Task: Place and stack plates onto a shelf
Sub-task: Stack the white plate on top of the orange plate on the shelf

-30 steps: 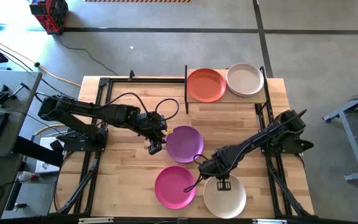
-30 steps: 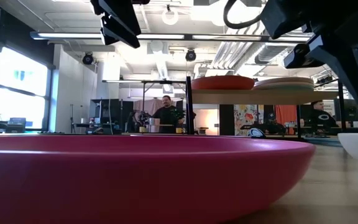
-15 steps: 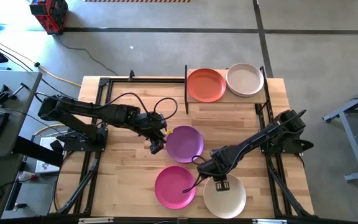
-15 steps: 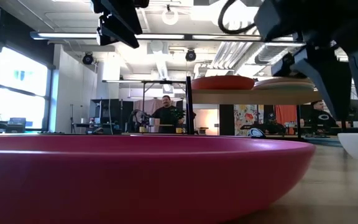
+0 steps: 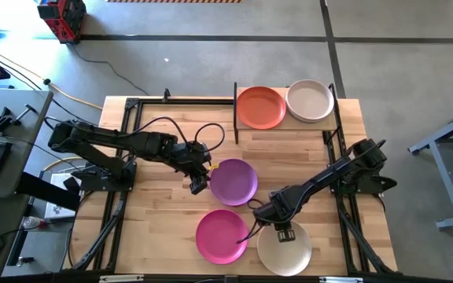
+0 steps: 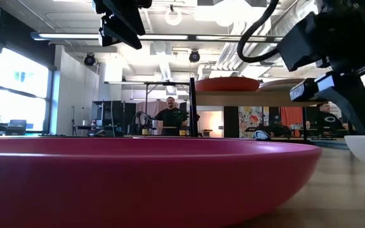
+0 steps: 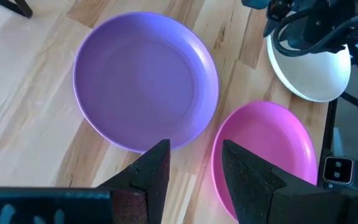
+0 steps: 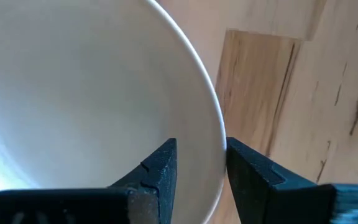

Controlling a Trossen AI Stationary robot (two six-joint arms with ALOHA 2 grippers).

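Observation:
A purple plate [image 5: 234,181] lies mid-table, a magenta plate [image 5: 222,236] and an off-white plate [image 5: 284,248] near the front edge. An orange plate [image 5: 260,107] and a cream plate [image 5: 311,101] rest on the shelf [image 5: 283,126] at the far right. My left gripper [image 5: 197,185] is open, hovering at the purple plate's left rim [image 7: 166,144]. My right gripper [image 5: 283,233] is open over the off-white plate's far rim [image 8: 219,146], one finger [image 8: 160,171] over the inside and one [image 8: 250,171] outside. I cannot tell whether it touches. The other plates are in view.
Black frame rails [image 5: 124,149] run along the table's left and right sides. The shelf's black posts [image 5: 235,114] stand at the far edge. Bare wood lies left of the purple and magenta plates. A person [image 6: 170,114] stands in the room far behind the table.
My right gripper has moved down a little above the off-white plate's far rim, staying open. The plates have not moved.

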